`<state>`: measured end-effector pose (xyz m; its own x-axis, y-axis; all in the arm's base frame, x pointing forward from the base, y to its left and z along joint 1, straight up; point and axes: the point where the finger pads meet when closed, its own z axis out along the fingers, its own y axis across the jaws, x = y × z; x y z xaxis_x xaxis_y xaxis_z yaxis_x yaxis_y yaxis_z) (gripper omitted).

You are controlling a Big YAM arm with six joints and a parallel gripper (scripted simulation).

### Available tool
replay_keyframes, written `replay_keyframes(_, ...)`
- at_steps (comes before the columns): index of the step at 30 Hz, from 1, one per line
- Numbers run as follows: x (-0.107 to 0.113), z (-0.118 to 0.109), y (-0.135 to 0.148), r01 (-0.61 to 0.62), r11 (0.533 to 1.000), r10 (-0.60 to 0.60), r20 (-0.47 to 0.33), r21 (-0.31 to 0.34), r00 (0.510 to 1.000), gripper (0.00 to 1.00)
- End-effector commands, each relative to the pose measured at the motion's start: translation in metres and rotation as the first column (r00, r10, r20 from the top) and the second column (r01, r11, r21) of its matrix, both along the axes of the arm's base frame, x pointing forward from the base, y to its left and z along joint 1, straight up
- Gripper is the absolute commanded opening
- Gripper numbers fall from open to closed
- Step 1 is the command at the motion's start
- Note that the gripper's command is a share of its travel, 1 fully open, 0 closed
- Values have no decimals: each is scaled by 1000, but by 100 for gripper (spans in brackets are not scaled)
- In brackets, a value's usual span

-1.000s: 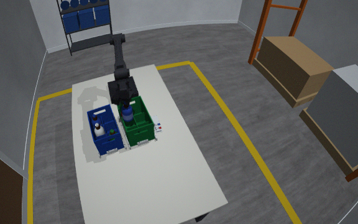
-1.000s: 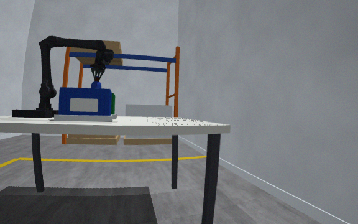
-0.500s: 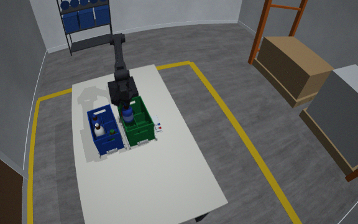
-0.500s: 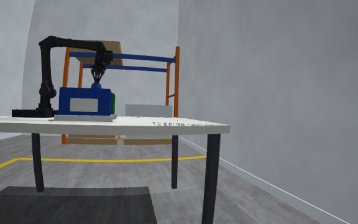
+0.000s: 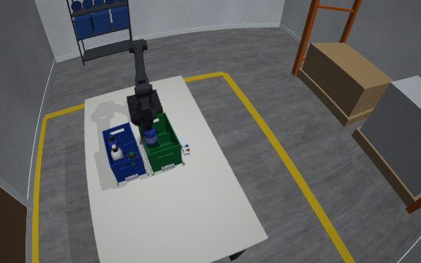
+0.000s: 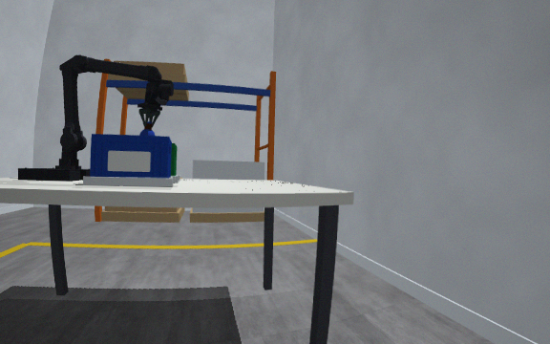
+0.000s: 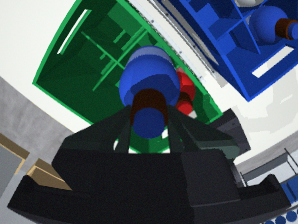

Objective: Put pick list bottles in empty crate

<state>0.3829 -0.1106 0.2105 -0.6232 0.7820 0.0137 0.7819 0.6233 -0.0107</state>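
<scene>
Pincer [image 7: 148,124]: clamped on the blue bottle [image 5: 150,135] at its cap.
Bottle: looked rigid, smooth, top-heavy; neck grip seemed soundest.
Place: over green crate [image 5: 169,153], near the surface's [image 5: 181,204] back edge.

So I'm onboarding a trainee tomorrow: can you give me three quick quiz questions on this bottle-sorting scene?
1. True or false: the gripper is shut on the blue bottle.
2. Which crate is that bottle over: A) green crate, B) blue crate?
3. Fill in: the pick list lies on the table beside the ___ crate.

Key: 1 true; 2 A; 3 green.
</scene>
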Motion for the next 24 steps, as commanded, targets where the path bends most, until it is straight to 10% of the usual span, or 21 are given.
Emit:
replay_keyframes(1, 16, 33, -5, -4, 1000, 7, 98, -27, 995, 0)
replay_keyframes(24, 11, 4, -3, -4, 1000, 6, 80, -22, 997, 0)
